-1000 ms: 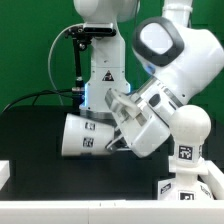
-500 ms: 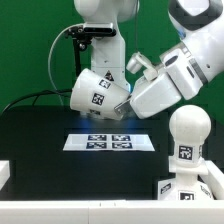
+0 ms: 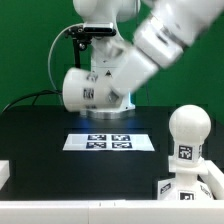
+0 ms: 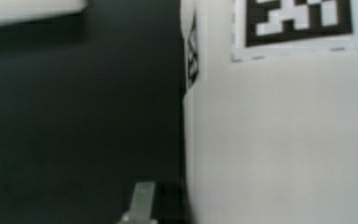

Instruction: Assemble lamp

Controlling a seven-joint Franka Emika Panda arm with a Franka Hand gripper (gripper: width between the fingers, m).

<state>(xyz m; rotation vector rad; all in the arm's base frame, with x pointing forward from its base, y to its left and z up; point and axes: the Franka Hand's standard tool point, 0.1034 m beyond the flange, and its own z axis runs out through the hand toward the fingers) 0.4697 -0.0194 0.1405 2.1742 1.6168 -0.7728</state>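
The white tapered shade hangs in the air on its side, above the table's back middle, with a tag facing the camera. My gripper is shut on the shade's right end, one finger showing on the shade's near side. In the wrist view the shade fills one side, its tag at the edge, and one finger shows beside it. The round-headed bulb stands upright on the flat square base at the front of the exterior view's right, well apart from the shade.
The marker board lies flat on the black table below the shade. The robot's own pedestal stands behind. White blocks sit at the front left edge and front right edge.
The shade has been carried higher, turning as it rose. The arm has swung up and back, uncovering the marker board.
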